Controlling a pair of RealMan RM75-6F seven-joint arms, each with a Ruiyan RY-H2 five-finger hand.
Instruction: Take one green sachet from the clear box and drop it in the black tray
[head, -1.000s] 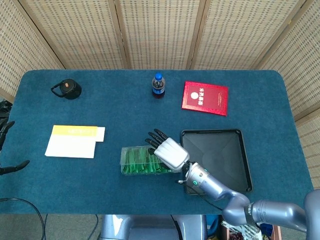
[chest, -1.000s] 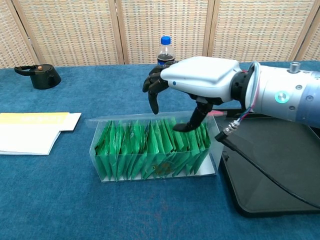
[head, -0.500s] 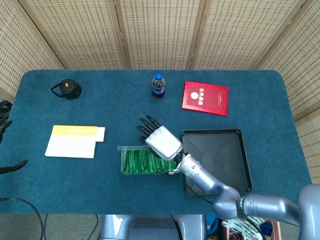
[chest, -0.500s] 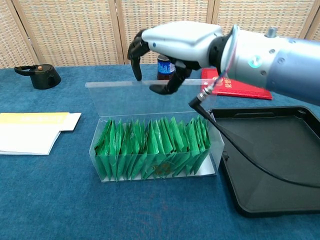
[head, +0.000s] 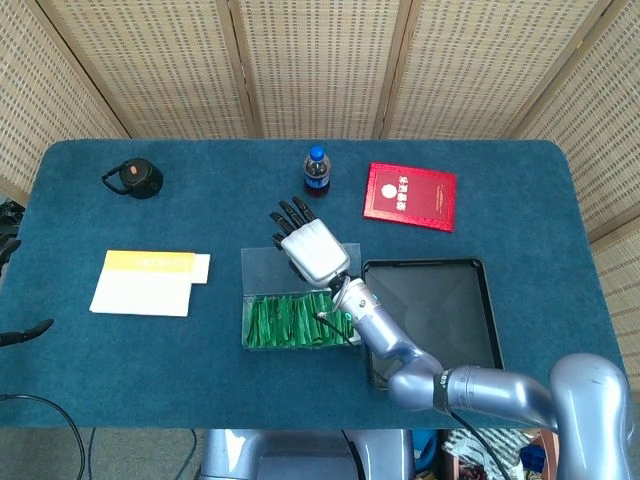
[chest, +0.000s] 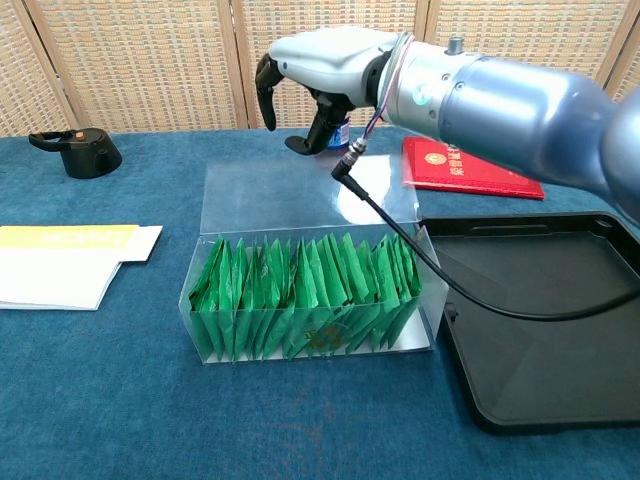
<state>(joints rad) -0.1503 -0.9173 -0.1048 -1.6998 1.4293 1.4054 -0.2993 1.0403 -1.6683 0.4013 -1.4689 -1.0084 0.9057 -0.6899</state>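
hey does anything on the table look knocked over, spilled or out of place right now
Nothing stands out. The clear box sits upright with its lid swung open behind it, green sachets standing in a neat row inside. The black tray lies flat and empty beside it. The right hand hovers above the lid, holding nothing.

Head view overhead; chest view low, close; both share table (head: 90, 370).

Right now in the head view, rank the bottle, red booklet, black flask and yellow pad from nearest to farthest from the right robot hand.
1. Bottle, just behind the right robot hand.
2. Red booklet, back right.
3. Yellow pad, left.
4. Black flask, far back left corner.
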